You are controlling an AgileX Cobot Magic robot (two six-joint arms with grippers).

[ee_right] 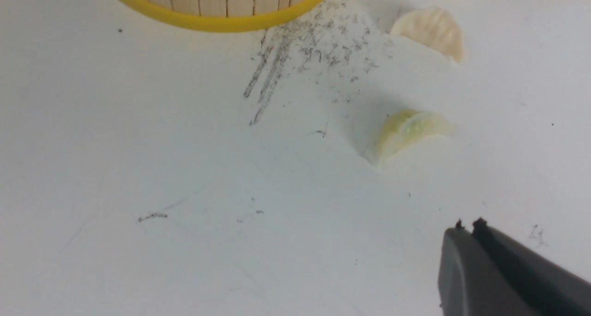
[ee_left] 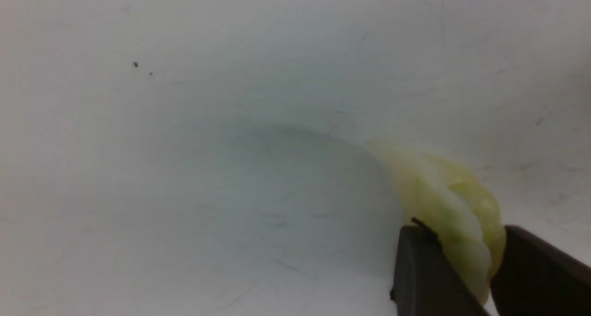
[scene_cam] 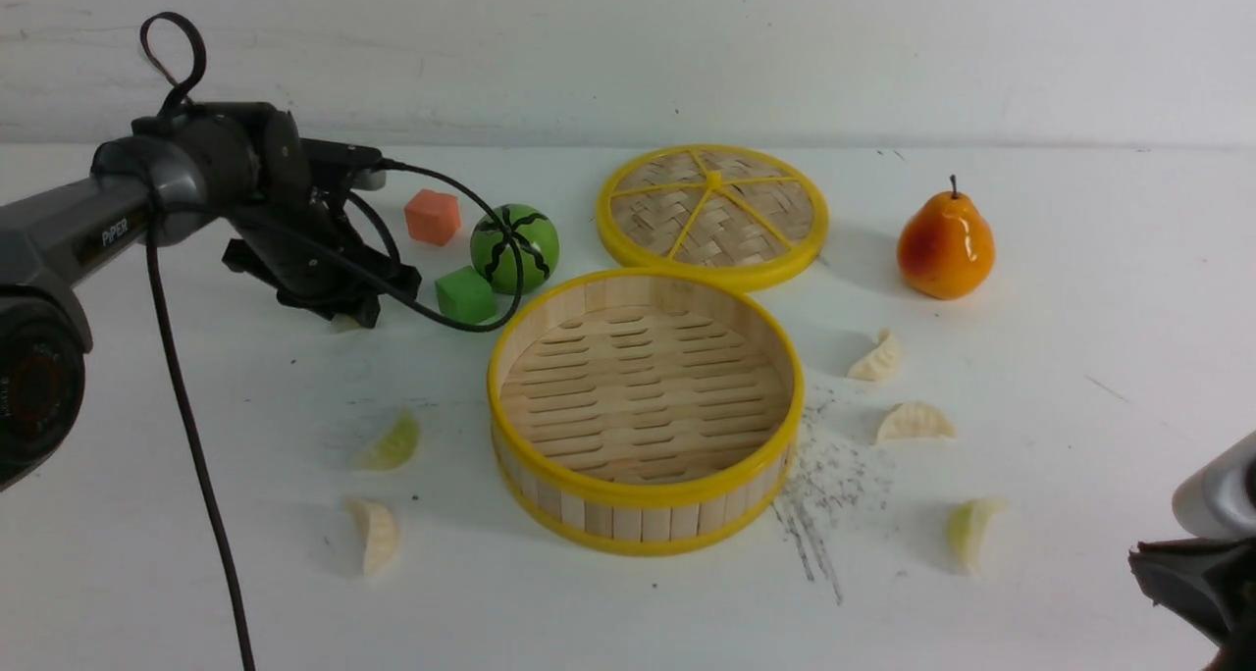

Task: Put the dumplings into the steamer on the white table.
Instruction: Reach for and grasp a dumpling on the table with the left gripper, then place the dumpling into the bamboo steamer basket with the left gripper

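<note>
Left fingers [ee_left: 415, 270] pinch one pale yellow-green pleated dumpling [ee_left: 452, 200] near the white counter [scene_cam: 294, 426] at upper left, right fingers [ee_right: 461, 270] rest closed and empty at lower right, and the round yellow-rimmed bamboo steamer [scene_cam: 628, 521] at centre holds none, with five other dumplings [scene_cam: 913, 421] lying around it.

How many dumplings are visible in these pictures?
6 dumplings. Left of the steamer: one green, one cream. Right: two cream, one green. The left end effector grips another green one.
</note>
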